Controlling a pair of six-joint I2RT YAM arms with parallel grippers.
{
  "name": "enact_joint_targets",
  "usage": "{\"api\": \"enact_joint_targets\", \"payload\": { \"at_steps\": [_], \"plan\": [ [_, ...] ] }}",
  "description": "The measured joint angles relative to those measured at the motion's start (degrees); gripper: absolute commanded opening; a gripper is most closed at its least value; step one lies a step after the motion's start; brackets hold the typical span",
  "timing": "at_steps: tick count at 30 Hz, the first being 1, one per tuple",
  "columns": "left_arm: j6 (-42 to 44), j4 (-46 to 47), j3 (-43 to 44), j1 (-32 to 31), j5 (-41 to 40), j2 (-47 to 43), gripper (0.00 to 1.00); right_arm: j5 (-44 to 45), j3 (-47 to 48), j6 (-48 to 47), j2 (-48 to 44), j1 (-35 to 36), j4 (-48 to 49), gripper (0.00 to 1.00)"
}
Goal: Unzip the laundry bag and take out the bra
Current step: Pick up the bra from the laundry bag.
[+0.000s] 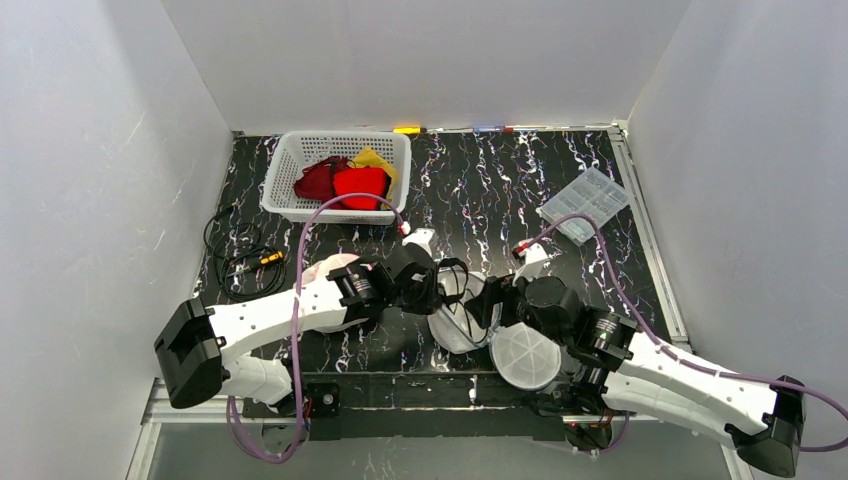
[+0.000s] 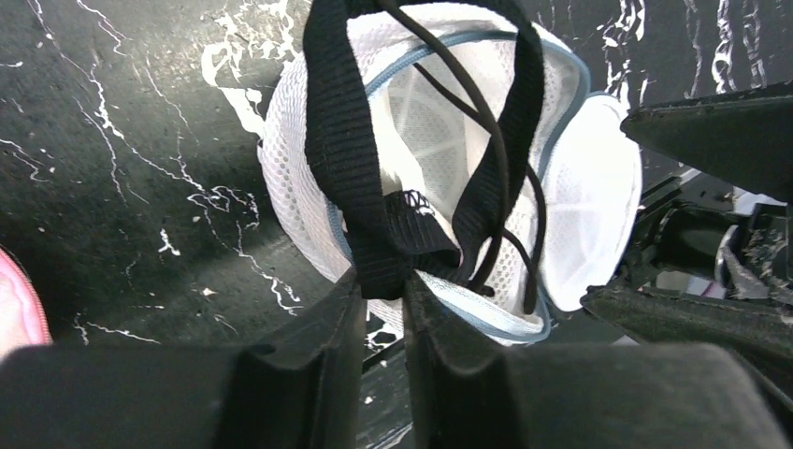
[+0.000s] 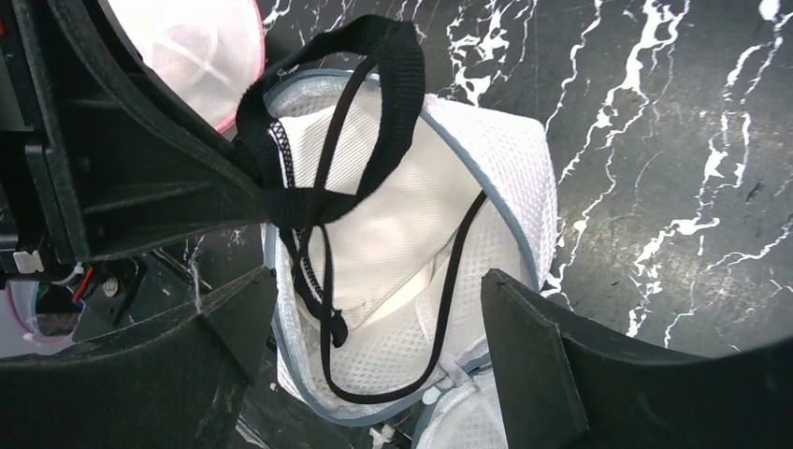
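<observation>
Left gripper first: its fingers are pinched tight on the black strap of the bra, which loops up out of the white mesh laundry bag. My right gripper stands wide apart, one finger on each side of the bag; I cannot tell whether the pads touch the mesh. The bag sits on the marbled table between the two wrists, unzipped, its round lid flopped open beside the right arm, thin black straps trailing over the rim. Farther back I see a white basket of red and yellow cloth on the left and a clear plastic box on the right.
</observation>
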Motion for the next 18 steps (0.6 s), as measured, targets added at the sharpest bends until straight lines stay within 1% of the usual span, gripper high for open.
{"api": "enact_joint_targets", "payload": {
  "at_steps": [4,12,18],
  "plan": [
    [-0.2,0.1,-1.2,0.0,-0.3,-0.1,0.00,-2.8,0.0,-0.4,2.8,0.0,0.9,0.88],
    [0.4,1.3,-5.8,0.0,0.6,-2.8,0.00,-7.6,0.0,-1.8,8.7,0.0,4.7,0.84],
    [1.6,3.0,-8.9,0.0,2.3,-7.0,0.00,-9.7,0.4,-2.8,13.8,0.4,7.6,0.85]
  ]
}}
